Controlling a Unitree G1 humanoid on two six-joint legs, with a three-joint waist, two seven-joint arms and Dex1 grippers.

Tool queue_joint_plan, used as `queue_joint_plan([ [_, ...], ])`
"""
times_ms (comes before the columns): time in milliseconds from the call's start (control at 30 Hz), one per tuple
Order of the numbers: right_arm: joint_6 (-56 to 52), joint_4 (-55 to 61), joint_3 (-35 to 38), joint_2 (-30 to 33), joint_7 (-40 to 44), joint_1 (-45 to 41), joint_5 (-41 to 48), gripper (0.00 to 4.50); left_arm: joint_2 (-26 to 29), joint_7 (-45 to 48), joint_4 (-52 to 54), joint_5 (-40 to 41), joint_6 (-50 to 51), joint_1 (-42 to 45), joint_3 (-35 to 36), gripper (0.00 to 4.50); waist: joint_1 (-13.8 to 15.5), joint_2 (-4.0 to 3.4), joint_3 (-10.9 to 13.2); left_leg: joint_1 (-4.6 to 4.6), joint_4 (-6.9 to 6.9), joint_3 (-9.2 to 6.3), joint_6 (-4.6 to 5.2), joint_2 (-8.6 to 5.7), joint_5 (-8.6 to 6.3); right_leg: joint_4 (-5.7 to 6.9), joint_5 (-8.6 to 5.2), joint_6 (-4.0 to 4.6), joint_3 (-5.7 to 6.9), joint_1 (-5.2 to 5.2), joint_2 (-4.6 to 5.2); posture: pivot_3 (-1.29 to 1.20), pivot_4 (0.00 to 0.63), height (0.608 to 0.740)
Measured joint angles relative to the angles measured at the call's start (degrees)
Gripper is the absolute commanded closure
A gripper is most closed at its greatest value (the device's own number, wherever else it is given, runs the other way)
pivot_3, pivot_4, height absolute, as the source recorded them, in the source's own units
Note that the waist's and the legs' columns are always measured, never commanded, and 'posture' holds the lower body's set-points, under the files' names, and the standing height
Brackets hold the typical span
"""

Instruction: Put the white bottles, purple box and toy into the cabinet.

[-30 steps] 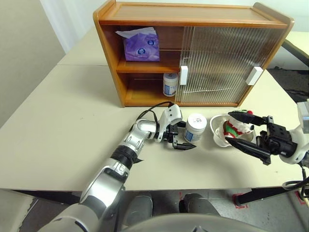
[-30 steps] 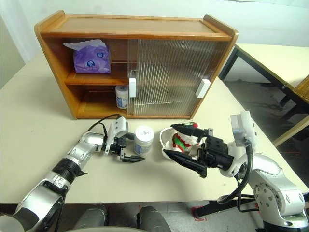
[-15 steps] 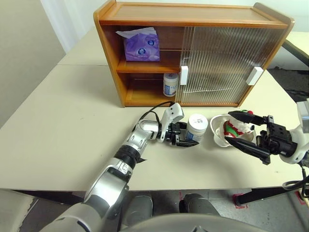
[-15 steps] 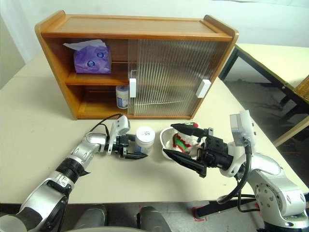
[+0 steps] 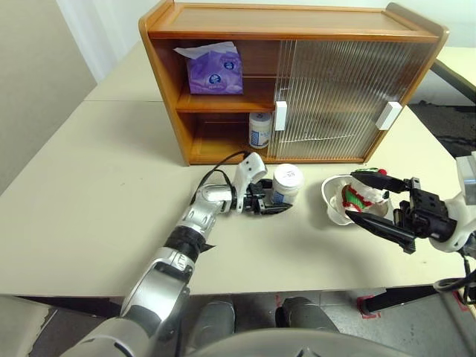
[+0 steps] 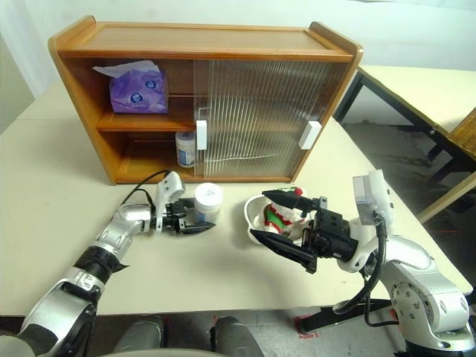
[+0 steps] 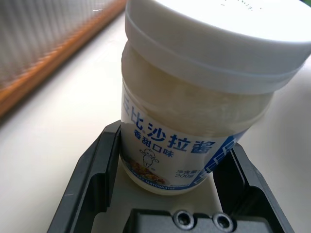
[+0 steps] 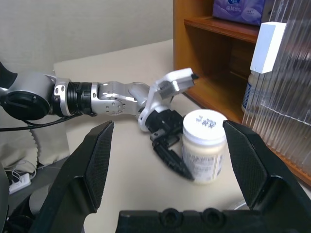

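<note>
Left gripper [image 5: 277, 201] closed around a white bottle [image 5: 285, 182] on the cream table [image 5: 97, 186], jaws clamped on both sides of the blue-printed label, just before the open left half of the honey-brown cabinet [image 5: 297, 22]. Second white bottle [image 5: 259, 129] upright on the cabinet's lower level, beside the white handle of the ribbed sliding door [image 5: 335, 97]. Purple box [image 5: 216, 71] on the inner shelf above. Right gripper [image 5: 370, 197] hovering with jaws spread wide, empty, near the toy [image 5: 358, 195], nestled in a white bowl [image 5: 332, 209] to the right.
</note>
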State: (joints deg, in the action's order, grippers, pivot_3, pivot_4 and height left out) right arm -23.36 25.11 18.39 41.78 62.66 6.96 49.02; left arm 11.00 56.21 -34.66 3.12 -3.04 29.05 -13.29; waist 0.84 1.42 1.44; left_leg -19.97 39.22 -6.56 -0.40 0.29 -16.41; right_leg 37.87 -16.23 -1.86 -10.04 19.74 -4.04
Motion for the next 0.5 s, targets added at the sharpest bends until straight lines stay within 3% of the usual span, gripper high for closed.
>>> queue_joint_plan([
  [500,0.3,-3.6,-2.1,-0.4,2.4,-4.1,-1.7,0.0,4.2,-19.0,4.6,0.1,3.6,0.4,9.1,1.39,1.1,0.02,0.0,0.01,0.0,-0.02,-0.04,-0.02,0.03,0.0,0.02,0.12,0.01,-0.01,0.0,0.08,0.009,0.74],
])
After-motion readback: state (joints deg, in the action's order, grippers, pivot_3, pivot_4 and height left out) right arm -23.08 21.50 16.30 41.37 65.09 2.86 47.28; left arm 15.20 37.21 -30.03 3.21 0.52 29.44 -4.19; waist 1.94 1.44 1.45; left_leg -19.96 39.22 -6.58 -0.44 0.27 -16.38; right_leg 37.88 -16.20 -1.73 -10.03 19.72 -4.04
